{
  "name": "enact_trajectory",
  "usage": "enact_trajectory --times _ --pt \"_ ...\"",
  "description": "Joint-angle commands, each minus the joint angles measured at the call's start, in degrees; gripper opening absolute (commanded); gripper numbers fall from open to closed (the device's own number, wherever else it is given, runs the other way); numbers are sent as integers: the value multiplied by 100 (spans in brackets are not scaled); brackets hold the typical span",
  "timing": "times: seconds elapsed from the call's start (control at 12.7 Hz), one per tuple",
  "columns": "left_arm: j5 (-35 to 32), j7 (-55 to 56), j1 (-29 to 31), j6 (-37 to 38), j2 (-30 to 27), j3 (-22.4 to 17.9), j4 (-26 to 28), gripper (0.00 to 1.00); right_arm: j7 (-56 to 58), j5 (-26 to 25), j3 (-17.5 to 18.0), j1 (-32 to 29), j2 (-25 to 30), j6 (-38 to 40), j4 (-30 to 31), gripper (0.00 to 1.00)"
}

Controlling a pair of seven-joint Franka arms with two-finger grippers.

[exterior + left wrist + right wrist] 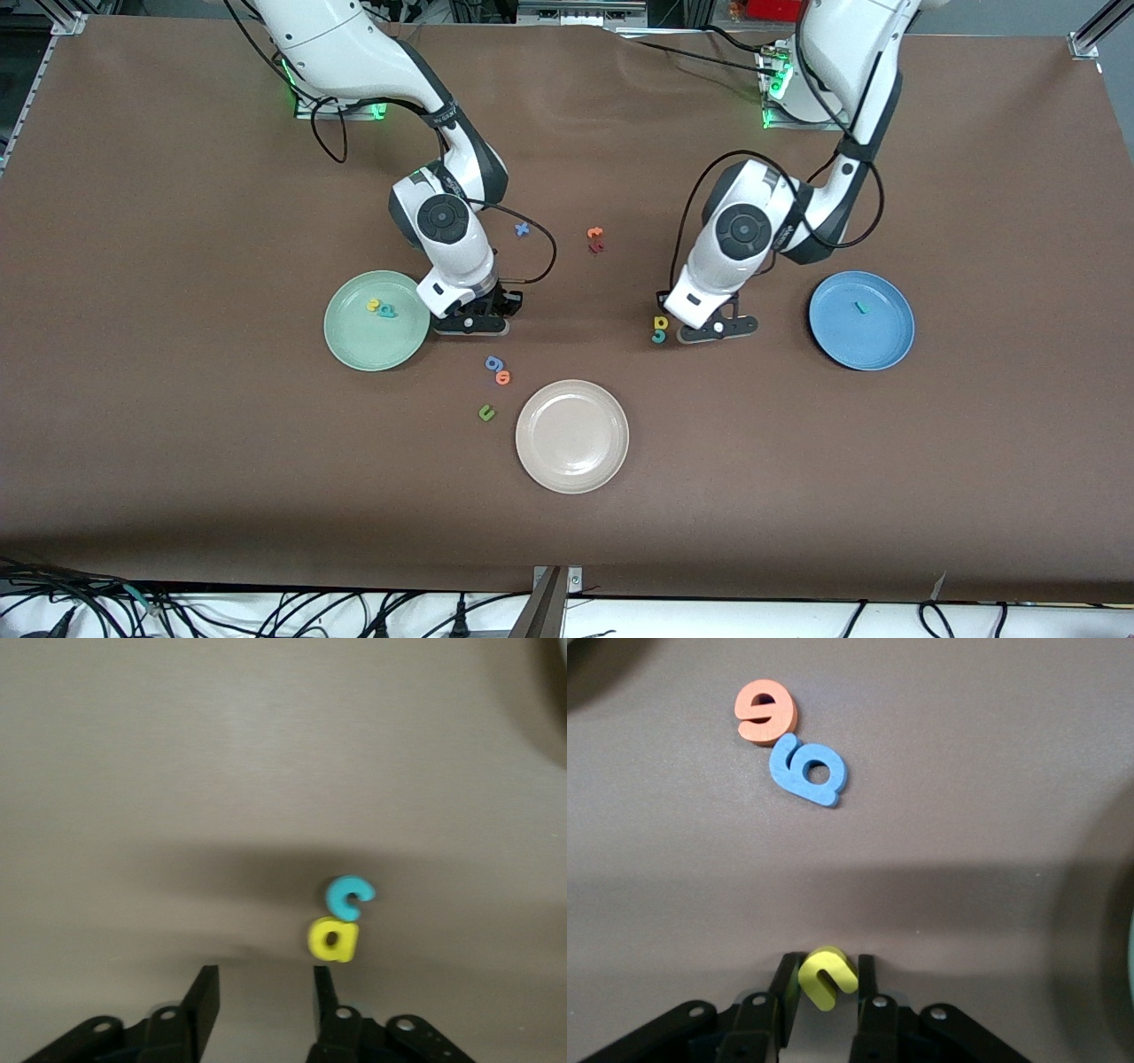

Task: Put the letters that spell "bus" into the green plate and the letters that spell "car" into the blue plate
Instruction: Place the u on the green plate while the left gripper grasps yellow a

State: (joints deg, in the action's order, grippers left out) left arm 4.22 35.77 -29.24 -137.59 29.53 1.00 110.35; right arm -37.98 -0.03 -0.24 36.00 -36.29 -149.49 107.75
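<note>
The right gripper (825, 985) pinches the light, squashy yellow u (827, 976) across its arms beside the green plate (345, 341), while the left gripper (262, 992), fingers apart, hovers beside the yellow a (333, 939).

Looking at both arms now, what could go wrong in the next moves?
1. The right claw pinches the yellow u only at its fingertips, so the letter may slip before reaching the green plate.
2. The yellow a and teal c touch each other; the left claw, jaws apart nearby, could push one away while taking the other.
</note>
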Motion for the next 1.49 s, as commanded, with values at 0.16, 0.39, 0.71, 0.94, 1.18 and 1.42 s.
enact_trajectory --times 0.16,0.39,0.71,0.94,1.18,1.42 --pt "-938 132 -240 -250 404 -56 -312 55 53 -85 -98 4 121 312 -123 13" --pt "-1037 141 -257 -346 492 -56 -303 55 438 -261 -449 4 482 1103 -246 14" --pt "-967 307 -310 -505 606 -56 -303 55 1142 -235 -1056 -32 843 1939 -185 15" --pt "-967 387 -372 -759 738 -56 -303 55 1458 -235 -1294 -197 756 1863 140 21" --pt "-967 396 -372 -760 712 -56 -312 54 1758 -200 -1294 -348 711 1888 88 66" --pt "-976 387 -372 -769 721 -56 -304 44 1767 -173 -1286 -348 781 1975 -60 100"
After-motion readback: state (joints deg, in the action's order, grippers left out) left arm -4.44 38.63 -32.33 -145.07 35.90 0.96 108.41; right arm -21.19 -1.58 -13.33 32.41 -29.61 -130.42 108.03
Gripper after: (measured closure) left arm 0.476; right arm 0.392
